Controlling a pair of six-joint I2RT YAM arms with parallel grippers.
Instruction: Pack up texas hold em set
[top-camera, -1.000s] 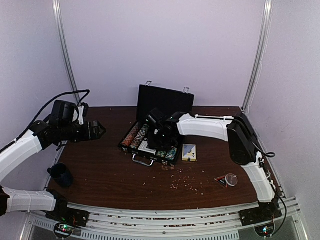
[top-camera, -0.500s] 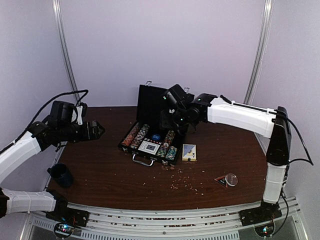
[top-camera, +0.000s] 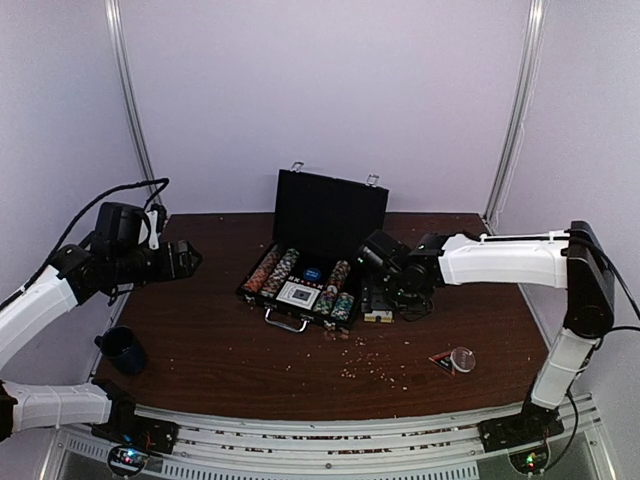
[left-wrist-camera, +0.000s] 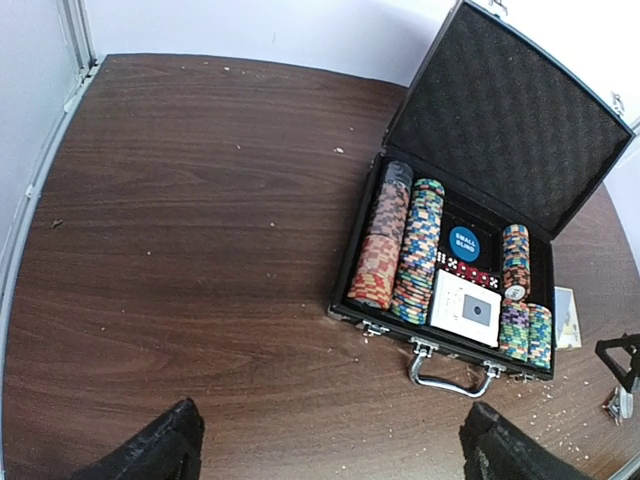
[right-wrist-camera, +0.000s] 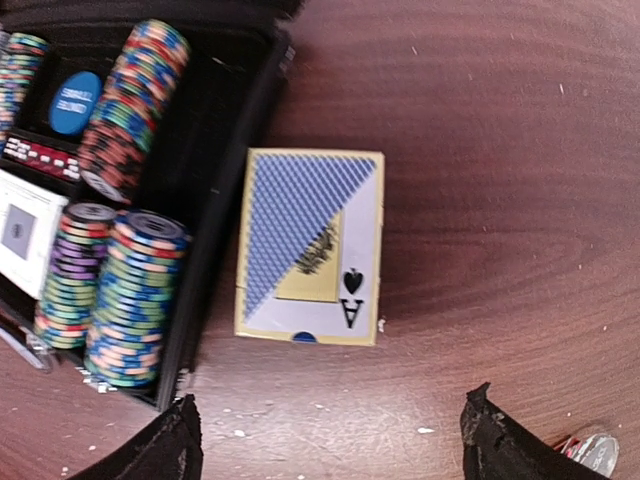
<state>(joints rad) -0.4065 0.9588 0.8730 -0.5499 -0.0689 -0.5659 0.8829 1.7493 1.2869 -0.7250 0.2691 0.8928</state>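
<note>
The black case (top-camera: 262, 298) lies open mid-table with its lid (top-camera: 330, 205) upright. It holds rows of multicoloured chips (left-wrist-camera: 415, 250), a blue round button (left-wrist-camera: 463, 243), red dice (left-wrist-camera: 468, 277) and a white card box (left-wrist-camera: 467, 307). Its silver handle (left-wrist-camera: 448, 375) faces the front. A blue and yellow ace-of-spades card deck box (right-wrist-camera: 310, 245) lies flat on the table just right of the case. My right gripper (right-wrist-camera: 325, 445) hovers open and empty over it, also in the top view (top-camera: 373, 300). My left gripper (top-camera: 190, 258) is open and empty, raised far left of the case.
A dark blue mug (top-camera: 122, 350) stands near the left front edge. A small clear round item (top-camera: 462, 358) and a dark bit lie at the right front. Crumbs are scattered in front of the case. Walls stand close on the left, back and right.
My right arm has swung from over the case and its lid down to the right, and now sits over the card deck box. My left arm has hardly moved.
</note>
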